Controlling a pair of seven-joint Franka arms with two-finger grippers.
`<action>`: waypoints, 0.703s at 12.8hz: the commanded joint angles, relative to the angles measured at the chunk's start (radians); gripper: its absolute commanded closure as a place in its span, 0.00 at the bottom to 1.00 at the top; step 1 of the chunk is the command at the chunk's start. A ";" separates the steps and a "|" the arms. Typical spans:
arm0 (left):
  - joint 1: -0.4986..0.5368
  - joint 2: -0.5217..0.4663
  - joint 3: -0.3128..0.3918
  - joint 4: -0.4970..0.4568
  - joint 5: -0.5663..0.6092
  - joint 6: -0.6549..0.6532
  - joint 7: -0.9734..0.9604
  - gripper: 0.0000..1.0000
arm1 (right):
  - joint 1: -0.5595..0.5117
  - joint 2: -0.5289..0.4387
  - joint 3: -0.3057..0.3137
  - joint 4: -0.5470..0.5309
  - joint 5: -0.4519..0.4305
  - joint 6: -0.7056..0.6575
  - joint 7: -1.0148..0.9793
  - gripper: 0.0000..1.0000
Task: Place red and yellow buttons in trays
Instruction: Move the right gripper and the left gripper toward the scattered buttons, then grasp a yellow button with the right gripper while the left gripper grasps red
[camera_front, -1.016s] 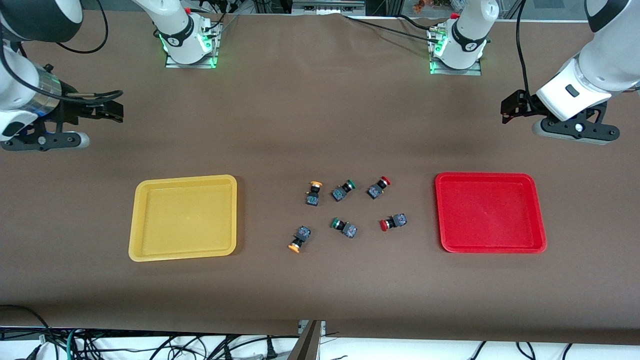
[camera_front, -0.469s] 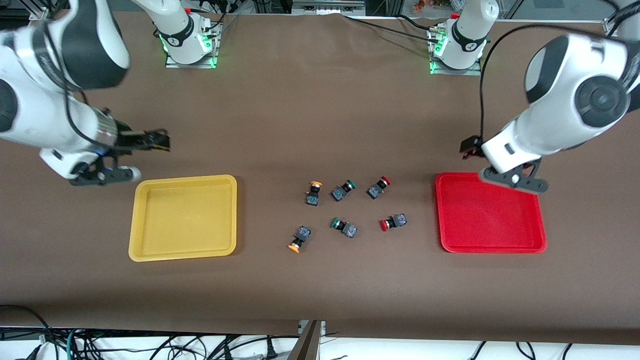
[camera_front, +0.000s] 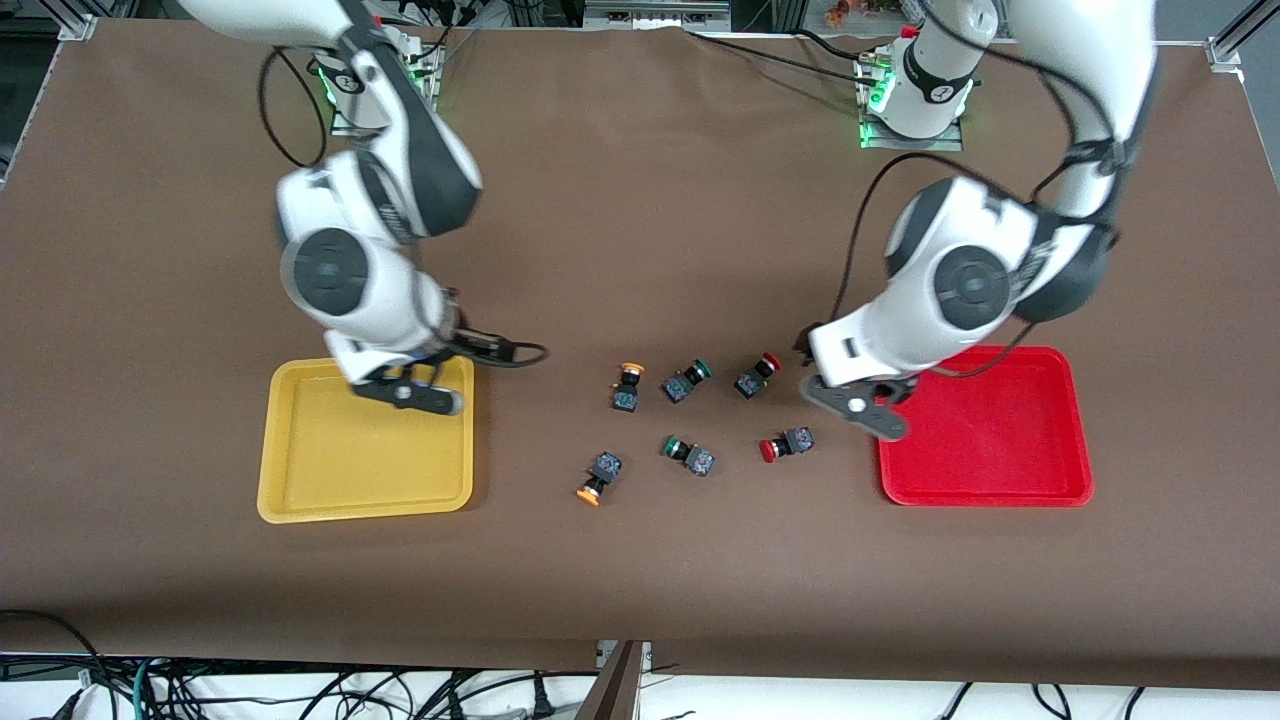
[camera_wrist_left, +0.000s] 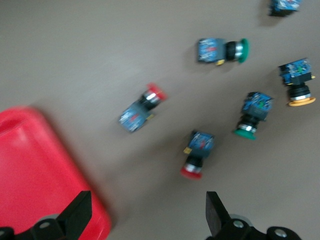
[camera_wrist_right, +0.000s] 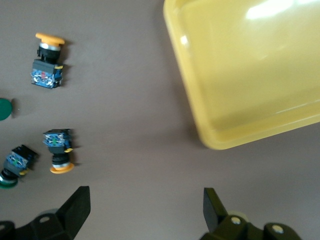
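Observation:
Two red-capped buttons (camera_front: 757, 374) (camera_front: 786, 445) and two yellow-capped buttons (camera_front: 628, 385) (camera_front: 598, 476) lie on the table between the yellow tray (camera_front: 300, 480) and the red tray (camera_front: 1000, 470). My left gripper (camera_wrist_left: 145, 220) is open and empty, in the air over the red tray's rim (camera_wrist_left: 45, 170) on the buttons' side; the red buttons (camera_wrist_left: 141, 108) (camera_wrist_left: 196, 155) show past its fingers. My right gripper (camera_wrist_right: 145, 212) is open and empty, over the yellow tray's corner (camera_wrist_right: 215, 135) nearest the buttons; both yellow buttons (camera_wrist_right: 46, 60) (camera_wrist_right: 59, 150) show in its view.
Two green-capped buttons (camera_front: 686, 380) (camera_front: 688, 454) lie among the red and yellow ones. Both trays hold nothing. The brown table cover (camera_front: 640, 580) stretches bare toward the front camera. The arm bases (camera_front: 375, 90) (camera_front: 915, 95) stand along the table's edge farthest from the front camera.
Both arms have swung in from the table's ends toward the middle. The right gripper has come over the yellow tray, the left over the red tray's rim. The buttons have not moved.

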 joint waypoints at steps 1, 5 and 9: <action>-0.045 0.108 0.009 -0.001 -0.005 0.113 0.087 0.00 | 0.061 0.097 -0.009 0.022 0.010 0.099 0.115 0.00; -0.070 0.125 0.009 -0.159 0.072 0.305 0.070 0.00 | 0.121 0.205 -0.009 0.024 0.007 0.352 0.222 0.00; -0.101 0.153 0.007 -0.190 0.084 0.316 0.072 0.00 | 0.170 0.282 -0.011 0.028 0.004 0.539 0.241 0.00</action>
